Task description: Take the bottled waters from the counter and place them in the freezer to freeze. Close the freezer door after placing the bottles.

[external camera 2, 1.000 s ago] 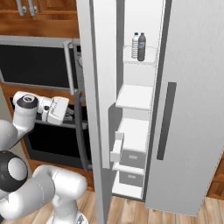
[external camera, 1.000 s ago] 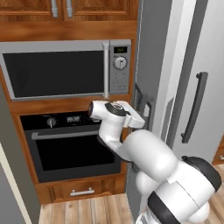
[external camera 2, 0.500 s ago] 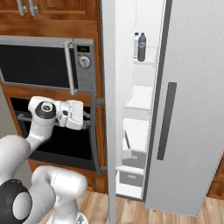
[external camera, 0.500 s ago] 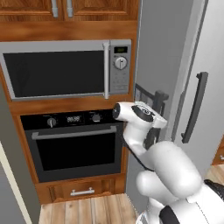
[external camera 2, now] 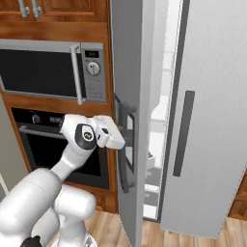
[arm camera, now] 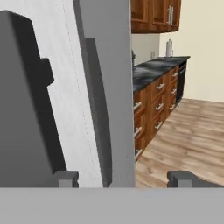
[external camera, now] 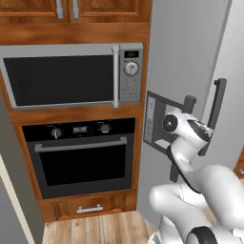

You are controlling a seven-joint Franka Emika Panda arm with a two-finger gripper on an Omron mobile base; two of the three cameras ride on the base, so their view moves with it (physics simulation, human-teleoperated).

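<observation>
One second ago the tall light-grey freezer door (external camera 2: 129, 116) stood wide, with two bottles seen on an inner shelf; now it is swung almost closed and only a narrow bright gap (external camera 2: 161, 103) remains beside the other grey door (external camera 2: 212, 111). The door stands upright, its long axis vertical, its dispenser panel (external camera: 159, 125) facing the arm. One two-finger gripper (arm camera: 124, 179) is just beside the door edge, with fingers parted and nothing between them. One black marble counter (arm camera: 159, 66) is far behind.

Freezer door (external camera 2: 130, 96) nearer shut, tool (arm camera: 124, 178) parted.
</observation>
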